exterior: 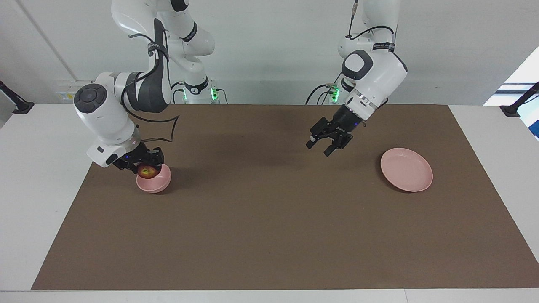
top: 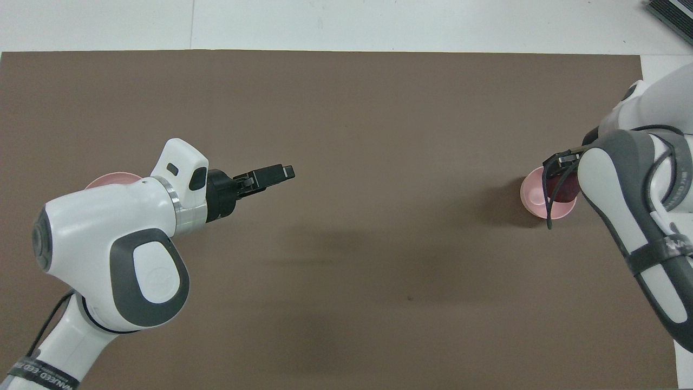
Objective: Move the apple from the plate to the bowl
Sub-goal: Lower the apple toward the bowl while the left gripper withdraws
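Observation:
The dark red apple (exterior: 147, 172) is held above the small pink bowl (exterior: 162, 182), with my right gripper (exterior: 148, 167) shut on it from above. In the overhead view the apple (top: 560, 188) and bowl (top: 532, 197) are partly covered by the right arm. The flat pink plate (exterior: 406, 169) lies bare at the left arm's end of the table; in the overhead view only a sliver of the plate (top: 108, 179) shows under the arm. My left gripper (exterior: 318, 148) hangs open and holds nothing, over the mat beside the plate.
A brown mat (exterior: 269, 235) covers most of the white table. Black clamp mounts stand at the table's two ends (exterior: 514, 110) (exterior: 19, 107). A dark object (top: 671, 13) lies off the mat at the corner farthest from the robots.

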